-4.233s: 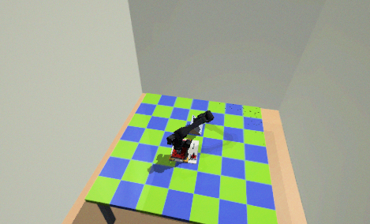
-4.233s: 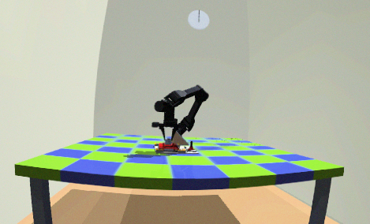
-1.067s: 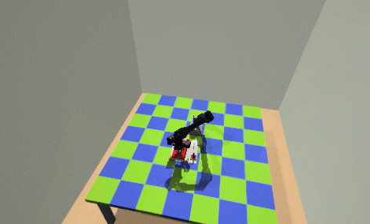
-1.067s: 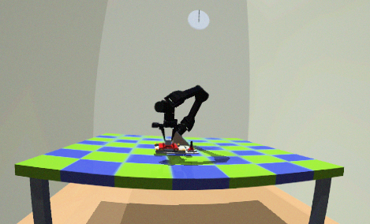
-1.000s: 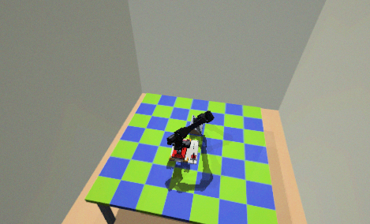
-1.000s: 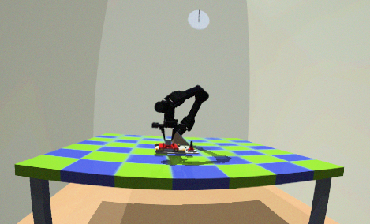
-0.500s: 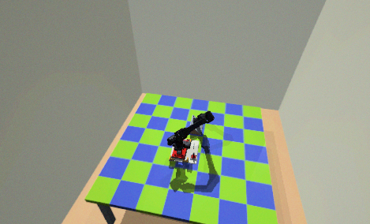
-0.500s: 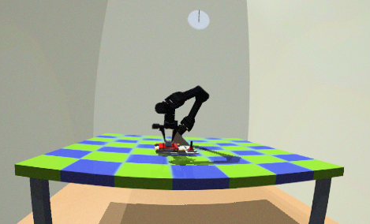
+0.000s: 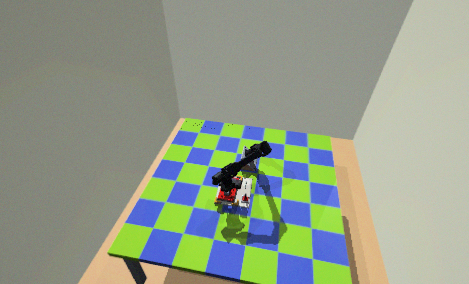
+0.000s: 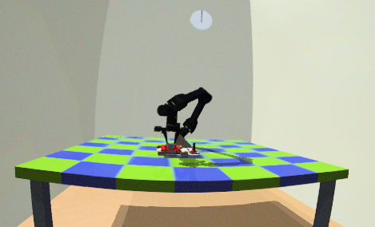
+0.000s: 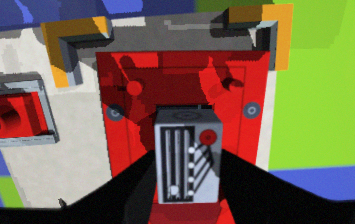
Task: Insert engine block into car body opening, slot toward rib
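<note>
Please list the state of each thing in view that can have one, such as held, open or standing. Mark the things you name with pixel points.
gripper (image 11: 186, 156): closed on the engine block.
engine block (image 11: 189, 162): held between the fingers, over the red car body; whether any part is inside the opening, I cannot tell.
car body (image 11: 259, 135): on the board, between fingers and corner brackets; opening partly covered from the wrist view.
red plug with black stem (image 11: 26, 117): standing in its grey square frame.
</note>
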Controlling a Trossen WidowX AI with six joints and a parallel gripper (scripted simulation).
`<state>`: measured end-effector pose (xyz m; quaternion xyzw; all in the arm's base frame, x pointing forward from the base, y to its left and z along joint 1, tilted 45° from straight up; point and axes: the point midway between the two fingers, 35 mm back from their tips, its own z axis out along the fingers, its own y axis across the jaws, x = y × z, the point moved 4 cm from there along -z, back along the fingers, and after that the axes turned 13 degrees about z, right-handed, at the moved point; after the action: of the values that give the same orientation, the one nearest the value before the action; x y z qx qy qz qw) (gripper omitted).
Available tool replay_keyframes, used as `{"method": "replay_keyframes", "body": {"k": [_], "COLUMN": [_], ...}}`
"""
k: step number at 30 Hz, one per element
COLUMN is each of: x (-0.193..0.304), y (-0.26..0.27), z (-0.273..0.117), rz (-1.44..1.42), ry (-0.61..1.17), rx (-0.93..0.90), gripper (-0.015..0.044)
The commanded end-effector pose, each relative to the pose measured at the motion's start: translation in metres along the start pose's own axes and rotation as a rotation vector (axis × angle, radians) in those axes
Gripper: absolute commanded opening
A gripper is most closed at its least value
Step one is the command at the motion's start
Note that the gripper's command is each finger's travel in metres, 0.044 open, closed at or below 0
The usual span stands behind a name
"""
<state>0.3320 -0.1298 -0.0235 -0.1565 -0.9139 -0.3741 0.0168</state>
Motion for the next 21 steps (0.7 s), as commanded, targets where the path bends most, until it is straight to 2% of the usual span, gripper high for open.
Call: {"method": "replay_keyframes", "body": {"k": [1,2,13,21], "x": [-0.0005,-0.0005,0.0,0.0], "y": [0.0004,0.0004,0.0,0.0], "z": [0.0015,0.0018,0.0006,0.0006], "rz": [0.004,0.004,0.0,0.0], "ry": [-0.003,-0.003,0.0,0.0], "rx": [-0.005,-0.005,0.0,0.0], "gripper": [0.0159,0.0159,0.044,0.044]}}
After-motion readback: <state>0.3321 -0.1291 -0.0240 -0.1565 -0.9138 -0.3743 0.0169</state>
